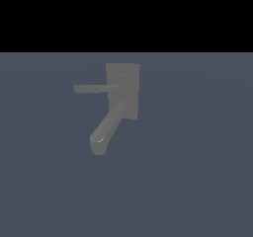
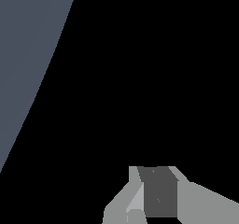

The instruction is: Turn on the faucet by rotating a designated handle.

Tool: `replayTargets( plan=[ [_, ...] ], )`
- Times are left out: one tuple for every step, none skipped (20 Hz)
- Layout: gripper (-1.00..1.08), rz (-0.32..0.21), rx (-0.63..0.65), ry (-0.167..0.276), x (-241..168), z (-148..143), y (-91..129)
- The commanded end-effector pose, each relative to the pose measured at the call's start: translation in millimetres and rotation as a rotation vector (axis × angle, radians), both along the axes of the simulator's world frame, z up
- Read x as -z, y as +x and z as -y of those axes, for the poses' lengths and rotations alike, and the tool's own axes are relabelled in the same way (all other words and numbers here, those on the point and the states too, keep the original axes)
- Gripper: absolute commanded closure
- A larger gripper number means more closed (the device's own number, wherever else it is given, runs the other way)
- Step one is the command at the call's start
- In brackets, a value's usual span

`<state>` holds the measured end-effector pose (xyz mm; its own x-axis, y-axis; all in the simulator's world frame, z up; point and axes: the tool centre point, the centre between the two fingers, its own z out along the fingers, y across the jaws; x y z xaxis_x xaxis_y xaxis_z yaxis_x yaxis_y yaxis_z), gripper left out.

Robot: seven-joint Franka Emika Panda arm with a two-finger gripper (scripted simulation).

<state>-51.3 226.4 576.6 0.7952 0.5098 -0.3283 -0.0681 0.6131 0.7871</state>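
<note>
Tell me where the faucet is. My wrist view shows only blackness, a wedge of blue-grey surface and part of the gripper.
Observer: The faucet shows in the exterior view against the blue-grey surface, with its back plate near the middle of the picture.
Operator: Which way does the handle point?
Observer: The handle is a thin bar running level from the plate toward the exterior view's left.
Operator: And the spout?
Observer: The spout is thicker. It slants from the plate down toward the exterior view's lower left, and its tip is well apart from the handle's free end.
</note>
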Motion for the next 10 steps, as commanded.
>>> replayTargets(
  plan=[
    [1.08, -0.062, -0.014, -0.099, 29.7, -11.1, 19.8],
    [1.08, -0.087, -0.019, -0.134, 42.0, -14.3, 27.1],
    [1.08, -0.113, -0.023, -0.168, 54.2, -17.0, 34.1],
    [1.08, -0.137, -0.027, -0.2, 66.3, -19.1, 40.6],
    [1.08, -0.161, -0.031, -0.229, 78.0, -20.8, 46.6],
    [1.08, -0.185, -0.035, -0.256, 89.3, -22.0, 52.2],
    [1.08, -0.207, -0.038, -0.281, 100.2, -22.8, 57.2],
    [1.08, -0.228, -0.041, -0.304, 110.5, -23.3, 61.8],
    [1.08, -0.248, -0.043, -0.324, 120.2, -23.6, 66.0],
    [1.08, -0.266, -0.046, -0.343, 129.2, -23.6, 69.7]
  ],
)
